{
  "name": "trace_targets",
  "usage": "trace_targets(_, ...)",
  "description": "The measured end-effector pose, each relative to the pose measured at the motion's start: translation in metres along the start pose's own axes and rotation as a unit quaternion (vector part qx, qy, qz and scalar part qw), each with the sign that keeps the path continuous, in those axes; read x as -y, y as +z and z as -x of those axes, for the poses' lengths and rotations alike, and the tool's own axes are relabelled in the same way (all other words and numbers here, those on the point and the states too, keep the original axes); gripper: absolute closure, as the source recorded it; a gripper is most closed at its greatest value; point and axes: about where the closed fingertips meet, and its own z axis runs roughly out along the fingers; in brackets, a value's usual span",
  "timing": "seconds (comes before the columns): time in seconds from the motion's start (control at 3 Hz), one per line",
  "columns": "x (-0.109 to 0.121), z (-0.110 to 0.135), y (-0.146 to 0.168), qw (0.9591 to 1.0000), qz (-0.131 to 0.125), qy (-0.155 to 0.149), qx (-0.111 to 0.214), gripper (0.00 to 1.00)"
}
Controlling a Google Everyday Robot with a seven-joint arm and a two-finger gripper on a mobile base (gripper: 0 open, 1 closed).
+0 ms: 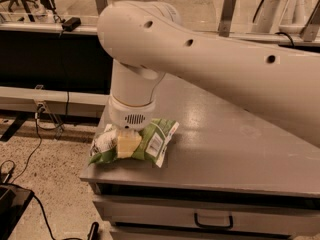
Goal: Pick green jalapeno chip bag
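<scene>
The green jalapeno chip bag lies buckled in the middle near the front left corner of the grey table, its white barcode panel and white-red edge facing right. My gripper points straight down from the big white arm and grips the left-middle of the bag. One pale yellow finger shows on top of the bag. The wrist hides part of the bag's rear edge.
The table's front edge and left corner lie close to the bag. A drawer with a dark handle sits under the tabletop. Cables run over the floor at left. A dark bench stands behind.
</scene>
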Motion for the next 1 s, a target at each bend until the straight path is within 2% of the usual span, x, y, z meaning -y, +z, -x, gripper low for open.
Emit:
trace_targets(0.33, 0.0, 0.0, 0.0, 1.0, 0.0, 0.0, 0.0, 1.0)
trace_targets(0.67, 0.006, -0.013, -0.027, 0.9991, -0.016, 0.004, 0.039, 1.0)
trace_targets(1.0, 0.015, -0.034, -0.073, 0.9938, -0.041, 0.004, 0.104, 1.0)
